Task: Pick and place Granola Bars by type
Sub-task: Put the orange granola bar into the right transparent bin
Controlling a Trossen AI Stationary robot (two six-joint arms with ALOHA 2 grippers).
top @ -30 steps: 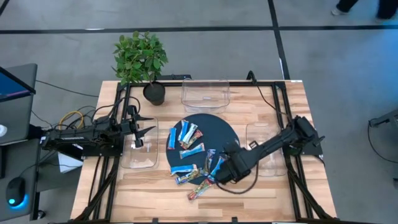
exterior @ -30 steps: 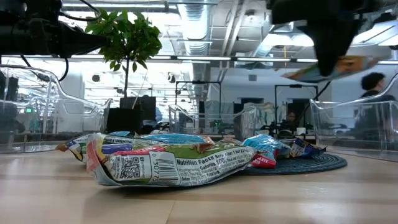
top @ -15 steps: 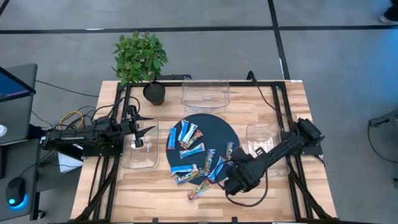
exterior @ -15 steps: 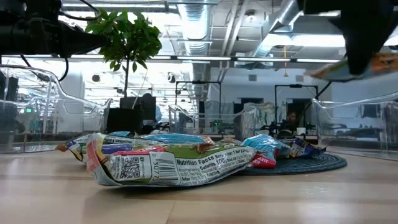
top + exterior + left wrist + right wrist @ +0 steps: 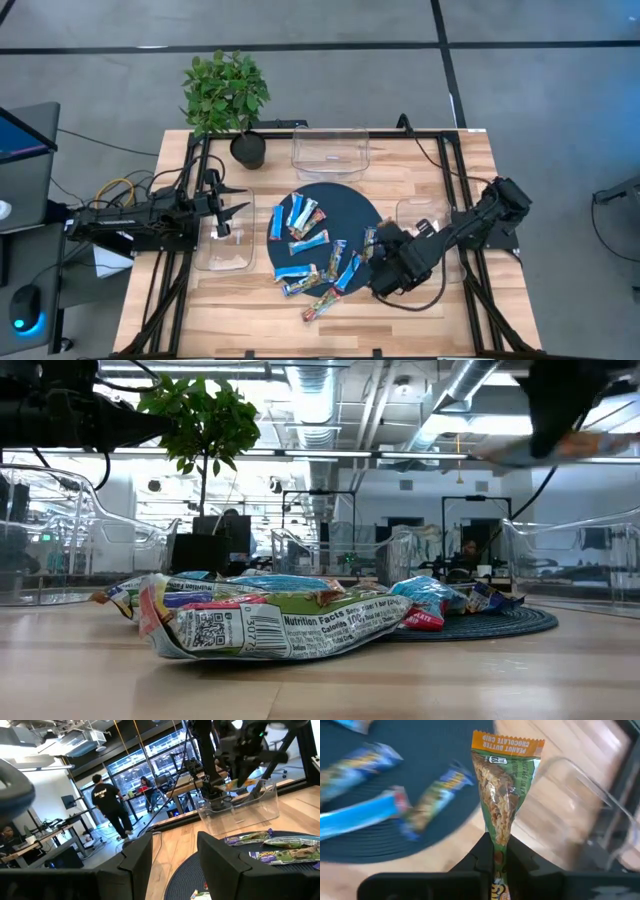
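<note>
Several granola bars lie flat on and around a dark round mat point(image 5: 345, 205): blue-and-white ones point(image 5: 300, 215) and a multicoloured one point(image 5: 320, 305) on the wood by the mat's near edge, which fills the front of the low view point(image 5: 270, 622). My right gripper point(image 5: 377, 250) point(image 5: 495, 852) is shut on a green-and-orange bar point(image 5: 504, 785) point(image 5: 540, 450), above the gap between the mat's right edge and a clear bin point(image 5: 425, 225). My left gripper point(image 5: 235, 200) point(image 5: 175, 865) is open and waits over the left clear bin point(image 5: 222, 245). My right gripper pinches the green-and-orange bar partway along its length point(image 5: 496, 840) between its two fingers point(image 5: 480, 855). The bar sticks out on both sides of the fingertips, across the fingers' line. It is lifted clear of the table and lies about level in the low view.
A third clear bin point(image 5: 330, 150) stands at the far edge, beside a potted plant point(image 5: 228, 95) at the far left. Black frame rails point(image 5: 455, 170) run along both table sides. People show in the room beyond the table. Bare wood lies near the front edge point(image 5: 430, 320).
My right gripper, still shut on the bar, has swung from the mat's near-right edge toward the table's right and then toward the far side, ending nearer the right bin. The bar has stayed lifted and has risen a little in the low view.
</note>
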